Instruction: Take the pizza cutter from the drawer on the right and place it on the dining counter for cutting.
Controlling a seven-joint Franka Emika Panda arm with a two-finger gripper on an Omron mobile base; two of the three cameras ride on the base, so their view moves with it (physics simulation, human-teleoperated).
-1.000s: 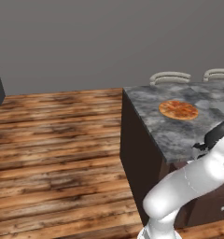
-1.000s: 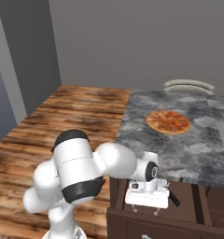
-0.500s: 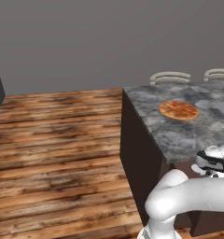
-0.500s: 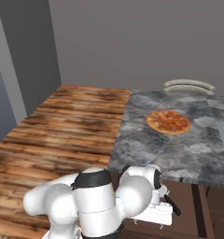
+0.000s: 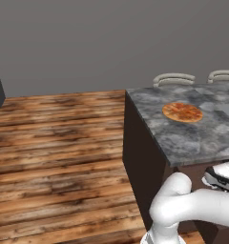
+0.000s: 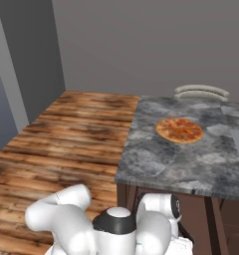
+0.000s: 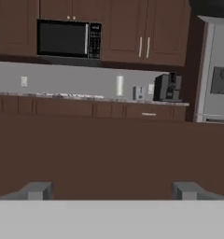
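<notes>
Arm has dropped from tabletop height to below the grey marbled stone tabletop [image 5: 192, 138] edge; base hasn't moved, round orange pizza [image 6: 179, 129] unchanged.
My claw [image 7: 112, 190] is released, wide, facing dark brown cabinet front. Pizza cutter unseen, presumably inside the drawer. Expect light, stiff, slippery; I'd take the handle, not the wheel. No legible text.

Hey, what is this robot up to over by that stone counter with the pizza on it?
The white arm is bent low beside the dining counter, its hand down by the dark brown cabinet front under the grey slab. Its gripper is open and holds nothing. A round pizza lies on the counter top. No pizza cutter is out on the counter yet. The hand's camera looks past brown wood toward a kitchen wall with a microwave.
</notes>
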